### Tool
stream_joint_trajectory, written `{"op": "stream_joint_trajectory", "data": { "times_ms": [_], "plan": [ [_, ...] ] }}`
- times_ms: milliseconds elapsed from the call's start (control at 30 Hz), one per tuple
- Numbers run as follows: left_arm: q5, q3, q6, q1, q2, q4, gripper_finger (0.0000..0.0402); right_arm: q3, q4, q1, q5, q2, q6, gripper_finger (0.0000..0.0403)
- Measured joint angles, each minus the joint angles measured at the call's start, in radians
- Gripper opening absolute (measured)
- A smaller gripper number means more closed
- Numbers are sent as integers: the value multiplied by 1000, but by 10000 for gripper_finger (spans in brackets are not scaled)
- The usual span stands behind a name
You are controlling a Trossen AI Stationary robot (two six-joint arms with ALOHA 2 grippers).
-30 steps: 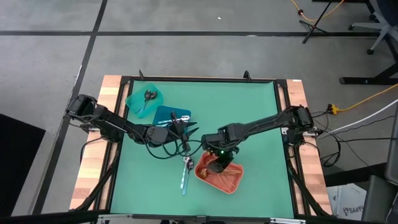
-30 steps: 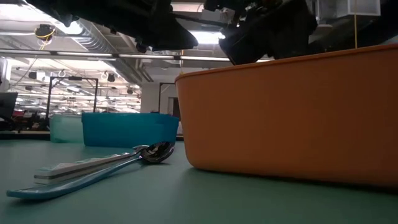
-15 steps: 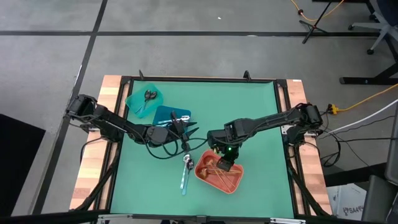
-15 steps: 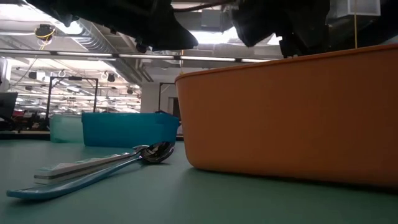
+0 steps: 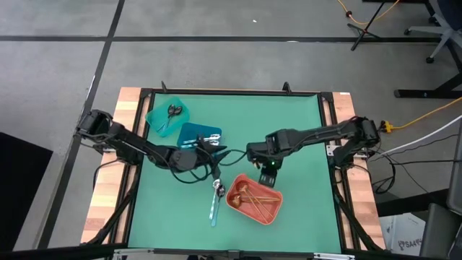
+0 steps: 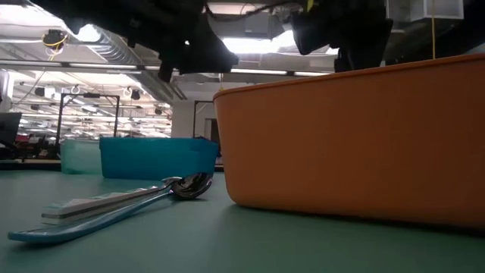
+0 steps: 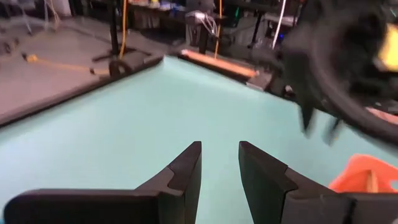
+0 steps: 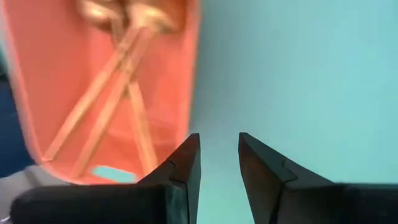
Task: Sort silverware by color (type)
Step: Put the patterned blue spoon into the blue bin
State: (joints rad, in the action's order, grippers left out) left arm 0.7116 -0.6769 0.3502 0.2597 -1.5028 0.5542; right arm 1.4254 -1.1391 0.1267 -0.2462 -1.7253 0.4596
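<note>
- Loose silverware (image 5: 214, 199) on the green bench (image 5: 303, 130) beside the coral bin (image 5: 266, 214): a silver spoon and a light-blue-handled piece lying together. Probably light, stiff and slippery — best pinched mid-handle.
- Count: two loose; about three copper-gold spoons (image 5: 249, 193) in the coral bin; dark utensils (image 5: 173, 111) in the teal bin (image 5: 160, 121) — number unclear; a few pieces in the blue bin (image 5: 189, 133).
- Right claw (image 5: 268, 170), just beyond the coral bin, spread and empty.
- Left claw (image 5: 216, 153), by the blue bin, spread and empty.

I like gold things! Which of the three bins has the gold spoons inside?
The coral bin, nearest the table's front edge, holds copper-gold spoons. The teal bin holds dark utensils and the blue bin holds silver ones.
</note>
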Motion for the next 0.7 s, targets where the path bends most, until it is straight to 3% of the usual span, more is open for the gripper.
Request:
{"op": "stream_joint_trajectory", "data": {
  "times_ms": [267, 500, 700],
  "plan": [
    [-26, 0, 122, 57, 0, -65, 101, 0, -67, -61, 162, 44, -97, 97],
    [-100, -35, 174, 70, 0, -122, 101, 0, -82, -104, 203, 60, -135, 97],
    [-170, -145, 197, 70, 0, -324, 101, 0, -94, -120, 248, 60, -246, 97]
  ]
}}
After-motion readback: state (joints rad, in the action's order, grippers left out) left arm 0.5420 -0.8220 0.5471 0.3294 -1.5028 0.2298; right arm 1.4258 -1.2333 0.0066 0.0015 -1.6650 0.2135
